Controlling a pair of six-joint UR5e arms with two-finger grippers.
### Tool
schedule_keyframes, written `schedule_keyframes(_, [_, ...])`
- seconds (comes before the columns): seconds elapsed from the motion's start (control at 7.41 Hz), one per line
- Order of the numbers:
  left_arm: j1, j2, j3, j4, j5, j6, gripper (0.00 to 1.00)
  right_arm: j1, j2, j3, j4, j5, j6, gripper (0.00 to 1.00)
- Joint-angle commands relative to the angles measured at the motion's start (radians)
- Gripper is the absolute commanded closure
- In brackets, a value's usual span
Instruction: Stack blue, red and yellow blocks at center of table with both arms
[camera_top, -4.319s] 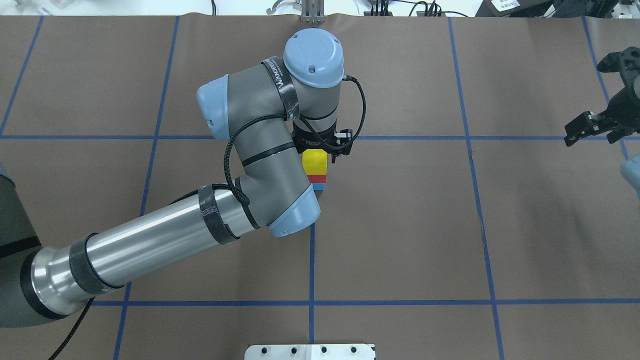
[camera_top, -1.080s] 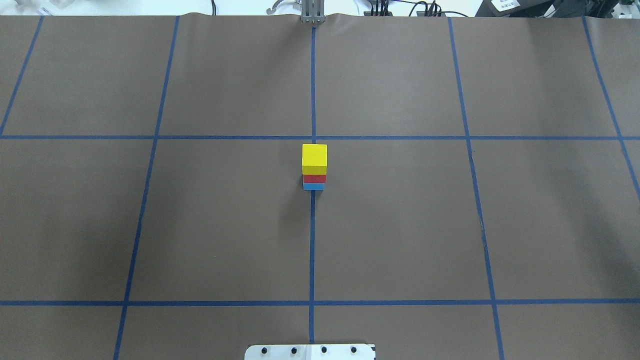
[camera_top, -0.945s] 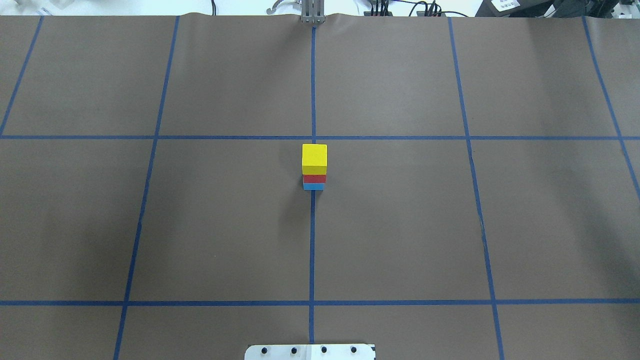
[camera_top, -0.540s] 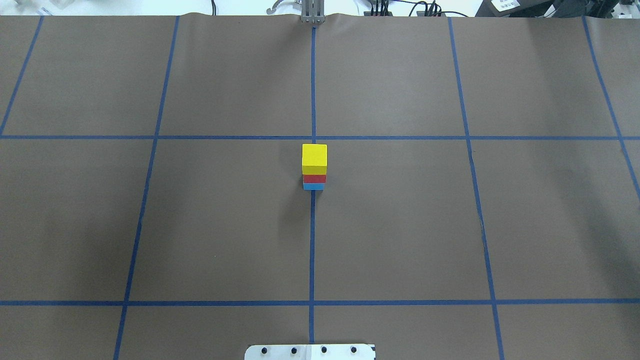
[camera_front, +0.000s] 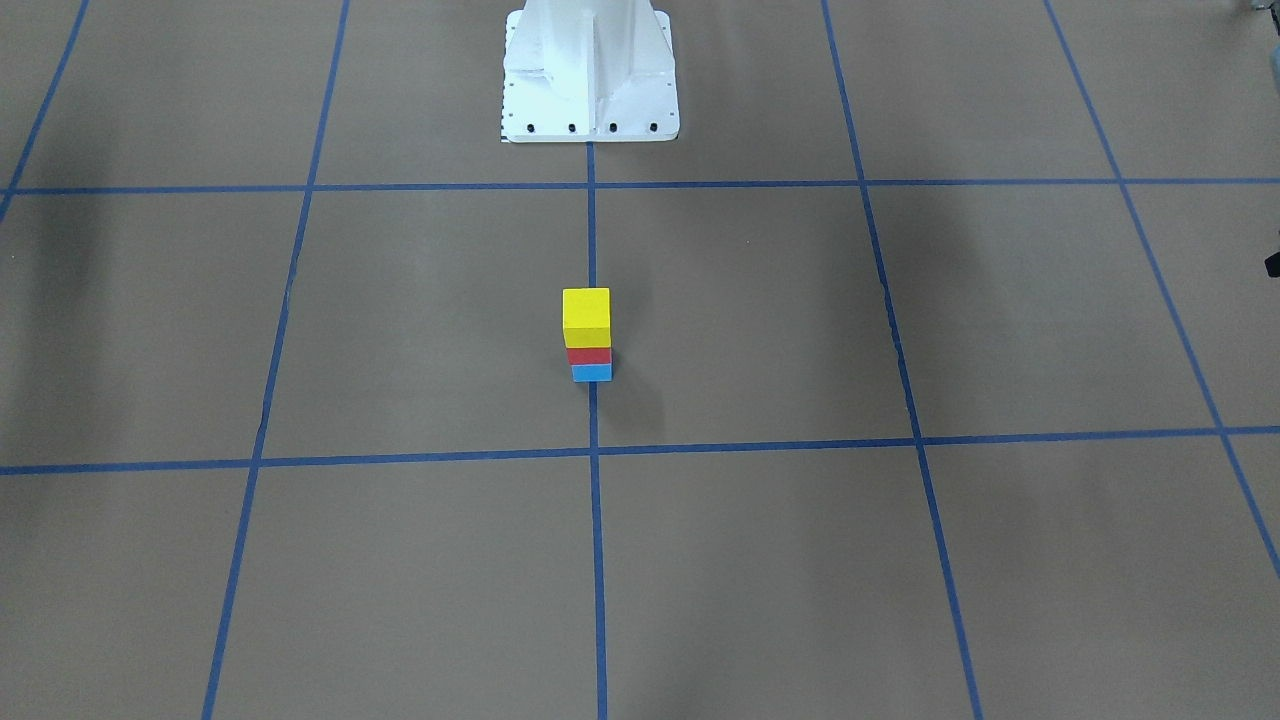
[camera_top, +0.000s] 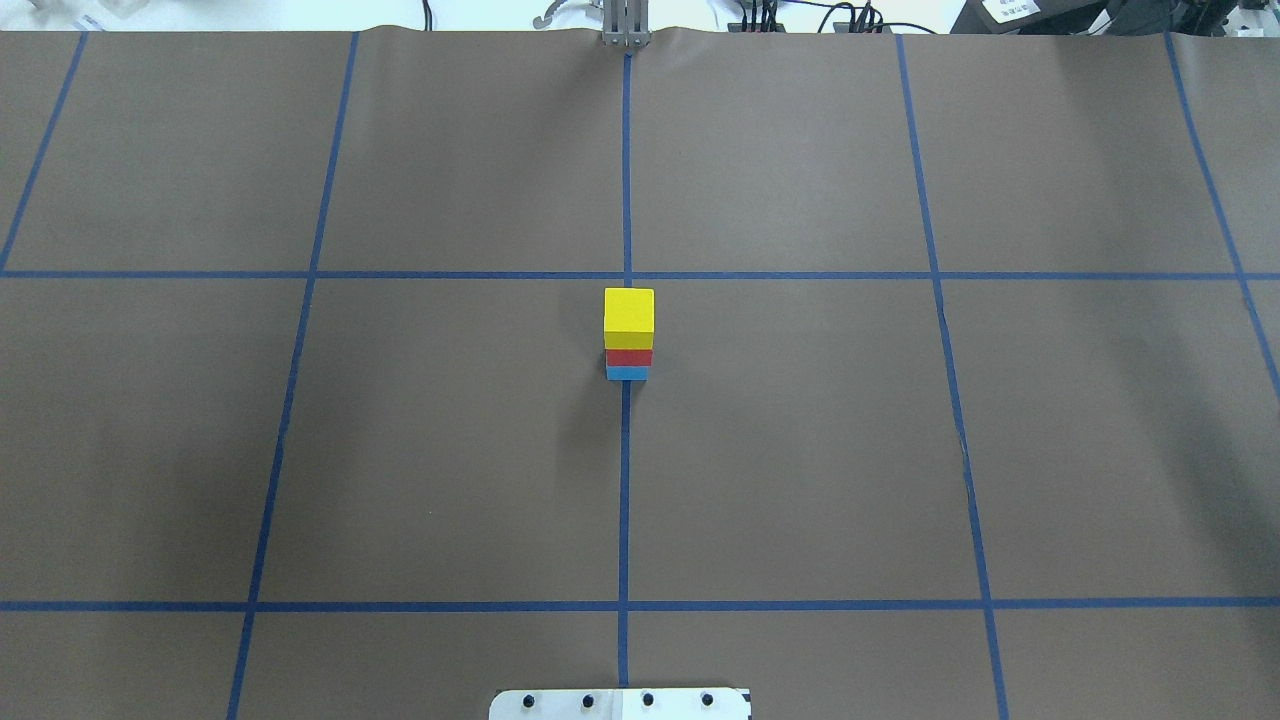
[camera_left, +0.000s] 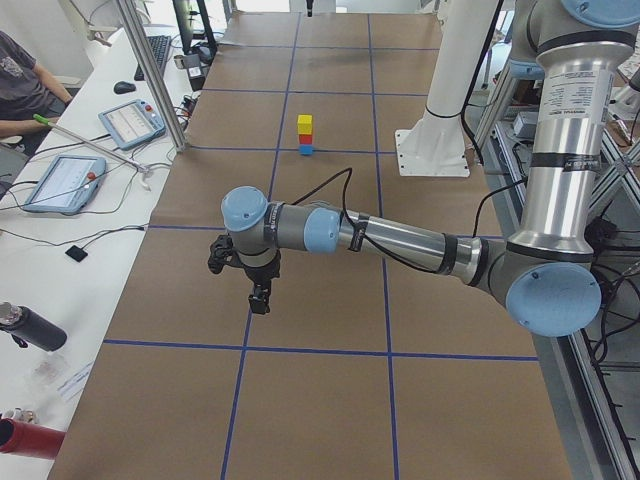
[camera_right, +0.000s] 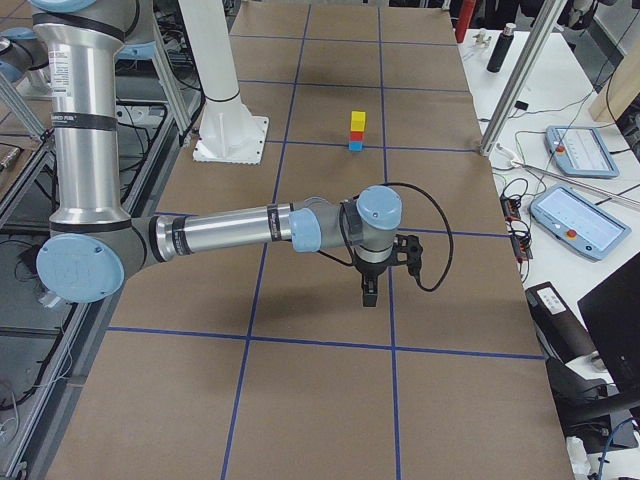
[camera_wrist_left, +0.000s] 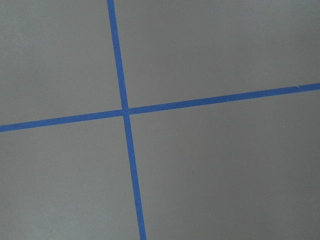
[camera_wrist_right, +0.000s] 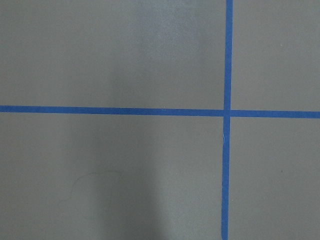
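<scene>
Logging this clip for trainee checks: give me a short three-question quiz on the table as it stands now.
1. Multiple choice: where does the stack stand? A on the white base; B on a tape line at the middle of the table; C at a corner.
2. True or false: the left pincer touches the stack.
3. Order the blocks from bottom to top.
Key: 1 B. 2 false, it hangs far off, toward the table's end. 3 blue, red, yellow.
</scene>
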Motion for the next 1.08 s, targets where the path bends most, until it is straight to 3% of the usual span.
schedule_keyframes(0.0, [0.0, -0.002, 0.001, 0.002, 0.0, -0.029, 0.0, 0.015, 0.035, -0.02, -0.055, -0.005, -0.071, 0.0])
schedule_keyframes(0.94, [-0.025, 0.031, 0.02, 0.012, -0.001, -0.089, 0.0, 0.021, 0.061, -0.066, -0.054, -0.005, -0.094, 0.0])
